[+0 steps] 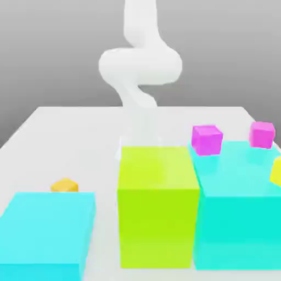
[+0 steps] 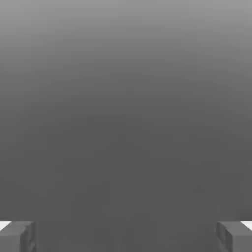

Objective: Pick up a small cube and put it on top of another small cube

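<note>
A small orange cube (image 1: 65,185) rests on the white table (image 1: 66,137), just behind the low cyan block (image 1: 46,230) at the exterior view's left; that block hides its lower part. The white arm (image 1: 140,66) comes down at the back, behind the tall lime block (image 1: 158,203). In the hand view my gripper (image 2: 126,238) is open: its two grey fingertips (image 2: 19,237) stand far apart, with nothing between them and plain grey beyond.
A tall cyan block (image 1: 236,203) stands at the exterior view's right, touching the lime one. Two magenta cubes (image 1: 207,139) (image 1: 262,134) sit at its far side. A yellow cube (image 1: 276,171) shows at the right edge.
</note>
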